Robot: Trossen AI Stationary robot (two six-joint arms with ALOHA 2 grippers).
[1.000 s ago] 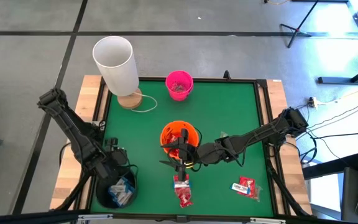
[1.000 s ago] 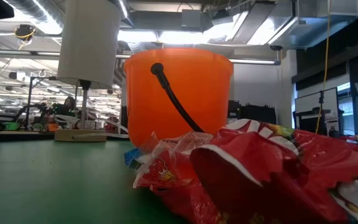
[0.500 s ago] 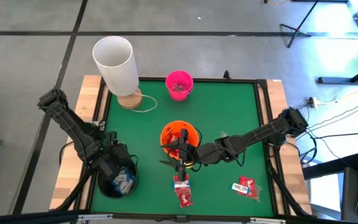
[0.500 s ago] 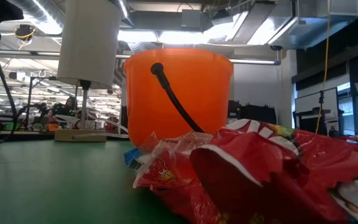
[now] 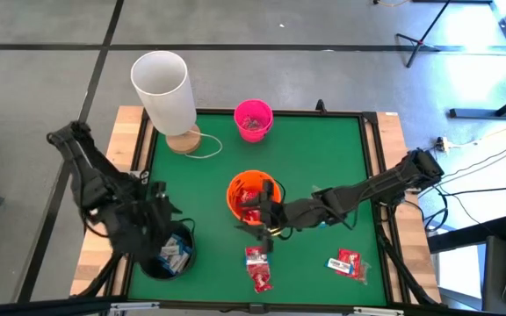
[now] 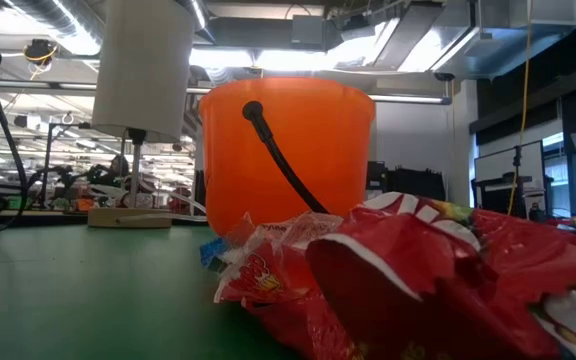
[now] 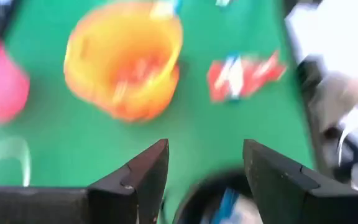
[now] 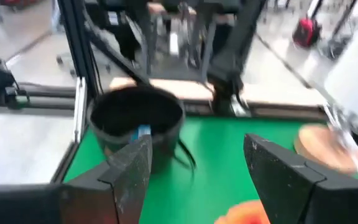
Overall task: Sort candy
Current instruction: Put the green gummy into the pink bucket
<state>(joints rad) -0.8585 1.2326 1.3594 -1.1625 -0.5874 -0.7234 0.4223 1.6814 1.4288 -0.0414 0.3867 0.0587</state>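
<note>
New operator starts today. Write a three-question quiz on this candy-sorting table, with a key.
1. True or false: the pink bucket stands nearer the white cylinder than the black bucket does.
2. Which bucket is the right gripper beside? A orange, B pink, C black.
3. Fill in: the left gripper is open and holds ____.

Key:
1. True.
2. A, the orange bucket.
3. Nothing; loose red candy packets lie on the green mat.
</note>
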